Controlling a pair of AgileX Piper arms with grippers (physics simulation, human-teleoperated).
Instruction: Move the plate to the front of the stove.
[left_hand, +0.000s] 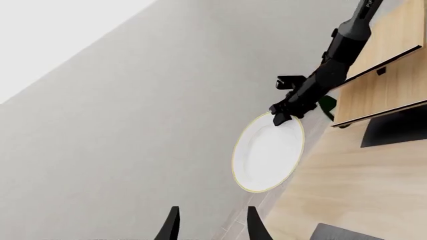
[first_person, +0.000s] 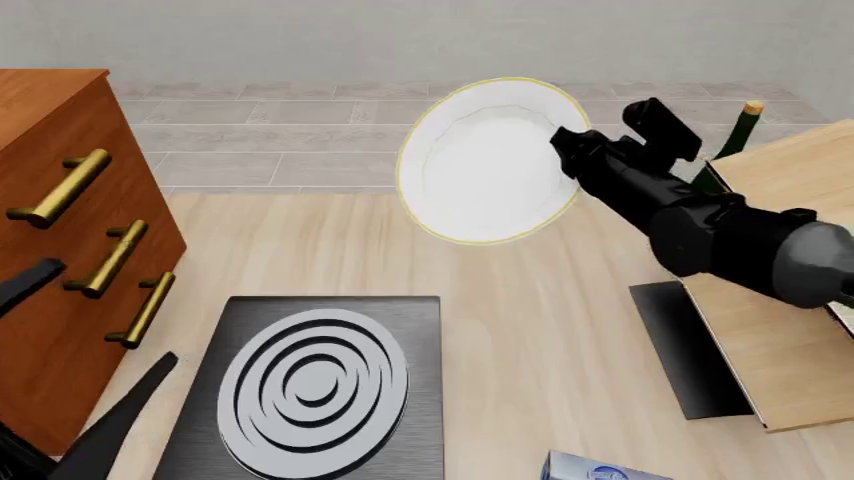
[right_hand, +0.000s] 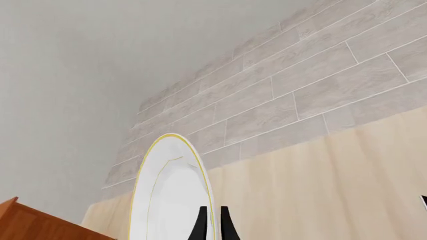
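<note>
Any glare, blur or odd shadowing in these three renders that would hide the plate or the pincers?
Front view: sharp, flat even light, no glare; the plate reads cleanly, held raised by the right pincer. Left wrist view: a blown-out white corner, otherwise crisp; the left pincer is dark but distinct. Right wrist view: sharp, though the plate shows nearly edge-on, so its face is foreshortened.

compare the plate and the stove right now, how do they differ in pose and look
The plate is held up off the table, tilted on edge, pinched at its rim by the right gripper; the stove lies flat on the table. The plate is round and white with a thin yellow rim; the stove is a dark square slab with pale concentric rings. Both are flat, shallow things.
</note>
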